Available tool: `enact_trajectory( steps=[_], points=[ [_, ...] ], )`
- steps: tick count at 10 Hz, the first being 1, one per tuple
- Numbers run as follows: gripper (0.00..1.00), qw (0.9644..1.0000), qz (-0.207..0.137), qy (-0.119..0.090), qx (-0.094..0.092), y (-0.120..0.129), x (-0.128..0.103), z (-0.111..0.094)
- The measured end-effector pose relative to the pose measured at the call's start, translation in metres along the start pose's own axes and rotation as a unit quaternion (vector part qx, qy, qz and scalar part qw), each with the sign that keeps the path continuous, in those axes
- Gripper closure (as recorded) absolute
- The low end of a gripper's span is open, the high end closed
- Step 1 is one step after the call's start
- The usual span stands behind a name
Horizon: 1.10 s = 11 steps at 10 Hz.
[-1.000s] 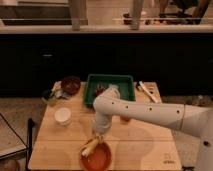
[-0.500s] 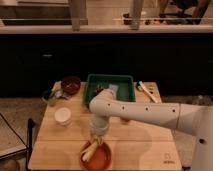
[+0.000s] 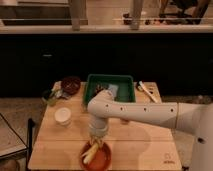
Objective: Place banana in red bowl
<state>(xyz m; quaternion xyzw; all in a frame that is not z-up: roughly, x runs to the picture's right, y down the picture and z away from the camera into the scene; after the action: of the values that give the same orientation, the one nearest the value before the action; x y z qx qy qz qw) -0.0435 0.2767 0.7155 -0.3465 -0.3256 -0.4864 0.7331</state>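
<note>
Since half a second ago the white robot arm [image 3: 150, 115] has shifted slightly, staying at about the same height, and the gripper [image 3: 98, 139] now sits right over the near rim of the wide glossy orange-red bowl [image 3: 106, 160]. The long dark cabinet front [image 3: 165, 60] fills the whole width behind. Below it the pale wooden table [image 3: 150, 147] has open board to the right of the bowl and along its left side; its front edge runs close to the bottom of the view. The arm comes in from the right, where its shoulder is cut off, and crosses the table's middle, covering the boards under it. The rectangular green plastic tray [image 3: 111, 77] lies at the back centre; what it holds is a dark lump and a greyish piece, too dim to name, partly behind the elbow. The red bowl stands at the front edge, its lower side clipped by the frame. The small dark maroon bowl [image 3: 70, 84] is at the back left, the round white cup [image 3: 63, 116] stands alone nearer the left edge, and a pale slim utensil [image 3: 148, 93] lies right of the tray. The small pale yellow banana [image 3: 91, 152] lies slanted inside the red bowl, directly beneath the gripper and touching or nearly touching it; whether the gripper holds it or has let go cannot be told.
</note>
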Motion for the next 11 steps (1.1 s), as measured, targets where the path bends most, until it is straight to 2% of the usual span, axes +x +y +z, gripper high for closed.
enact_trajectory(
  steps=[2,4,10,11],
  points=[
    [0.99,1.0000,-0.002,0.001,-0.001,0.0012,-0.0026,-0.0017],
    [0.83,1.0000,-0.005,0.000,0.001,0.0034,-0.0047,-0.0039],
    [0.23,0.9999,-0.010,0.002,0.005,0.0072,-0.0101,-0.0095],
    [0.20,0.9999,-0.009,0.002,0.004,0.0083,-0.0102,-0.0097]
  ],
)
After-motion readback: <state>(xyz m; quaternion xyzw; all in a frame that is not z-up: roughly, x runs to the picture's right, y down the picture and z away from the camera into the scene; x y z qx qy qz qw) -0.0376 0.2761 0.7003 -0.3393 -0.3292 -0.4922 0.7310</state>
